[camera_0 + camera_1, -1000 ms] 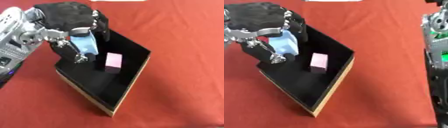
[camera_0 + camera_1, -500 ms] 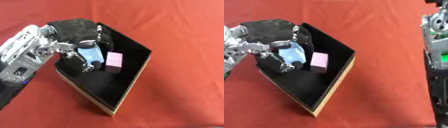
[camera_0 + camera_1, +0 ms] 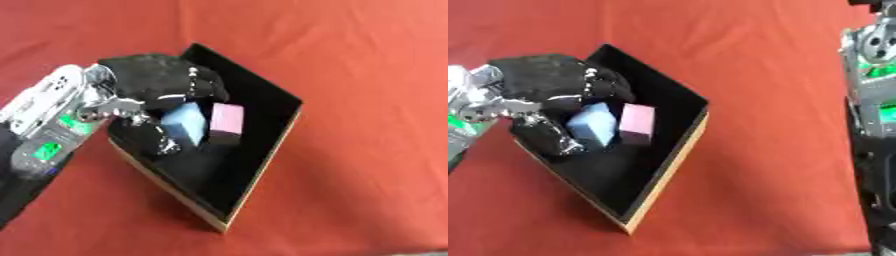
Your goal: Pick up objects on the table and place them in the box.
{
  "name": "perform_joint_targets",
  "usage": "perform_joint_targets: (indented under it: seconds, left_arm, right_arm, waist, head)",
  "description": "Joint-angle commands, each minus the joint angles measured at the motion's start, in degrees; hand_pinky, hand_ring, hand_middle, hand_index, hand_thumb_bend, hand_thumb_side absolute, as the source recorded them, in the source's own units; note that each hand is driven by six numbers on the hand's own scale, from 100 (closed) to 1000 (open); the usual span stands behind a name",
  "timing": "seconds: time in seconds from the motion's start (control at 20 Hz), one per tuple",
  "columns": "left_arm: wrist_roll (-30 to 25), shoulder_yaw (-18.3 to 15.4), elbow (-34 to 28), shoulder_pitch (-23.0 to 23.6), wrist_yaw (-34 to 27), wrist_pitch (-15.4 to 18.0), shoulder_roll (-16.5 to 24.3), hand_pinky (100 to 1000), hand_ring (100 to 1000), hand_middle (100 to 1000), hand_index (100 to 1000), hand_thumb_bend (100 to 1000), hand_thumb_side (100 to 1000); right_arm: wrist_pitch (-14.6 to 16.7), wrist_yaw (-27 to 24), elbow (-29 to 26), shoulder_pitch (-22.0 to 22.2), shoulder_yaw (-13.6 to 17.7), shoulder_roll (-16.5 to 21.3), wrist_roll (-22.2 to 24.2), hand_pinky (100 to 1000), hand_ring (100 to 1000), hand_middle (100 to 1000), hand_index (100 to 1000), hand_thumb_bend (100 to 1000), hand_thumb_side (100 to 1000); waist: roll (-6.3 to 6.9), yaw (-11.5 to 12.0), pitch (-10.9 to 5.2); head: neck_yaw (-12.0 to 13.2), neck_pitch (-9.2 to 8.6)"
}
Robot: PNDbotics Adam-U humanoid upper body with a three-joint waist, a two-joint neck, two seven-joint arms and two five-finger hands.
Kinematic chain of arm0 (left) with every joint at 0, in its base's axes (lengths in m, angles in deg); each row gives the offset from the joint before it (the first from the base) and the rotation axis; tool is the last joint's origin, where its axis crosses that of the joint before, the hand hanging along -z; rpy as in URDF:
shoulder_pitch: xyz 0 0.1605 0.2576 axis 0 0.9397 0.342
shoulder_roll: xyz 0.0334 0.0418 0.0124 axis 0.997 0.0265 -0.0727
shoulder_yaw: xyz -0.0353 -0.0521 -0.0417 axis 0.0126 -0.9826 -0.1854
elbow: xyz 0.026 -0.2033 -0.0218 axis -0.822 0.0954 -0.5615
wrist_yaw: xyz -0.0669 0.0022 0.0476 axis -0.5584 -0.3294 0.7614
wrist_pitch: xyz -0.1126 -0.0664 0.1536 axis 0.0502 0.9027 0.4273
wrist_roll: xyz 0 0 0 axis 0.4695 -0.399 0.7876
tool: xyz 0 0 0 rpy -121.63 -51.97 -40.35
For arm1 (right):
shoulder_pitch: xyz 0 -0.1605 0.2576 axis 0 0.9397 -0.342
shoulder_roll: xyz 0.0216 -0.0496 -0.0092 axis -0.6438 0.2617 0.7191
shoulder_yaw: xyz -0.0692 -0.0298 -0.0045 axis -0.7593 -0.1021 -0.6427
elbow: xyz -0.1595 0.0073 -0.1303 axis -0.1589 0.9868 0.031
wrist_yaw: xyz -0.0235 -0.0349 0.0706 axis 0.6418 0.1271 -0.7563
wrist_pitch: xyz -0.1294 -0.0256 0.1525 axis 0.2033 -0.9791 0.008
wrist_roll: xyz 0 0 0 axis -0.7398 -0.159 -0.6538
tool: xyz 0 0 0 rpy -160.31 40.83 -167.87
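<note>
Box (image 3: 262, 145), black inside with pale tan edges, sits askew on the red table (image 3: 367, 60), one corner pointing toward me. Inside it: a pink block (image 3: 227, 120) standing near the middle, and a light blue block (image 3: 185, 123) just beside it on its left, touching or nearly touching.

My left hand (image 3: 162, 92) is over the box's left part, black glove, fingers curled down round the blue block, thumb (image 3: 157, 140) below it, fingers above. It's opening to let go of the blue block. I can't tell whether the block rests on the box floor or hangs just off it. Silver forearm with a green lit panel (image 3: 48, 150) comes in from the left edge, crossing the box's left wall.

My right arm (image 3: 872, 125) shows only in the right eye view, along the right edge: silver and black links with green spots. The hand itself isn't visible in either view.

In the way: the pink block stands right against the blue one on its right; the left box wall is under my wrist. The near part of the box floor is bare.

Surface: red cloth, smooth with faint creases, covers all of the table in view. No loose things show on the cloth around the box. Nothing of the room shows beyond the cloth.
</note>
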Motion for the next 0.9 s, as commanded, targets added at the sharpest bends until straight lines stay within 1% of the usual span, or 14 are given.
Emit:
perform_joint_targets:
  seconds: [0.05,0.15,0.25,0.3,0.35,0.45,0.5,0.55,0.75,0.85,0.9]
  left_arm:
    - [-1.18,-1.27,-0.90,-0.44,2.45,1.46,0.14,814,936,927,976,610,348]
    - [-1.23,-1.58,-1.15,-0.27,3.57,2.48,-0.02,821,944,936,984,621,390]
    - [-0.79,-2.07,-1.39,-0.18,4.01,3.24,-0.13,812,939,932,983,610,401]
    - [-0.42,-2.33,-1.49,-0.14,4.09,3.43,-0.15,808,936,930,981,605,390]
    - [0.04,-2.68,-1.61,-0.15,4.16,3.39,-0.16,795,926,920,975,594,354]
    - [1.29,-3.45,-2.08,-0.24,4.24,2.88,-0.08,774,909,902,965,571,311]
    - [1.91,-3.76,-2.35,-0.26,4.23,2.56,0.00,774,909,902,965,571,311]
    - [2.56,-4.28,-2.79,-0.30,4.04,2.12,0.06,741,884,877,952,519,292]
    - [5.57,-7.06,-6.37,-0.52,2.11,0.03,0.97,701,848,851,921,429,233]
    - [7.17,-8.66,-8.87,-0.34,0.64,-1.05,1.97,693,841,846,914,384,252]
    - [7.99,-9.56,-10.15,-0.12,-0.14,-1.61,2.59,688,834,841,909,356,242]
  right_arm:
    - [-0.02,-0.38,-0.94,-1.00,0.34,0.87,-0.01,809,672,588,799,100,680]
    - [-0.02,-0.37,-0.94,-1.02,0.33,0.85,0.01,809,672,588,800,100,678]
    - [-0.01,-0.34,-0.94,-1.00,0.32,0.82,0.04,809,672,588,799,100,677]
    - [-0.01,-0.33,-0.94,-0.98,0.32,0.80,0.06,809,672,588,800,100,677]
    - [0.00,-0.32,-0.94,-0.95,0.32,0.78,0.06,809,672,588,799,100,677]
    - [0.03,-0.29,-0.94,-0.90,0.32,0.75,0.06,809,672,588,799,100,676]
    - [0.05,-0.27,-0.94,-0.87,0.32,0.74,0.06,809,672,588,799,100,676]
    - [0.05,-0.24,-0.94,-0.83,0.34,0.73,0.05,809,673,589,799,100,676]
    - [0.10,-0.05,-0.94,-0.68,0.42,0.78,-0.05,809,674,590,799,100,676]
    - [0.18,0.10,-0.94,-0.67,0.46,0.83,-0.11,809,674,592,799,100,677]
    - [0.24,0.20,-0.94,-0.68,0.50,0.86,-0.16,809,675,592,799,100,677]
  waist:
    - [-0.07,-0.06,-1.06]
    - [-0.08,-0.08,-1.10]
    - [-0.06,-0.08,-1.20]
    - [-0.05,-0.08,-1.24]
    - [-0.03,-0.07,-1.31]
    - [0.03,-0.04,-1.46]
    - [0.05,-0.03,-1.52]
    - [0.07,0.00,-1.62]
    - [0.21,0.22,-1.97]
    - [0.30,0.37,-2.13]
    - [0.34,0.45,-2.19]
  head:
    - [-0.17,0.31]
    - [-0.16,0.31]
    - [-0.16,0.31]
    - [-0.18,0.31]
    - [-0.21,0.31]
    - [-0.28,0.31]
    - [-0.30,0.31]
    - [-0.37,0.31]
    - [-0.73,0.31]
    - [-0.91,0.31]
    - [-1.00,0.31]
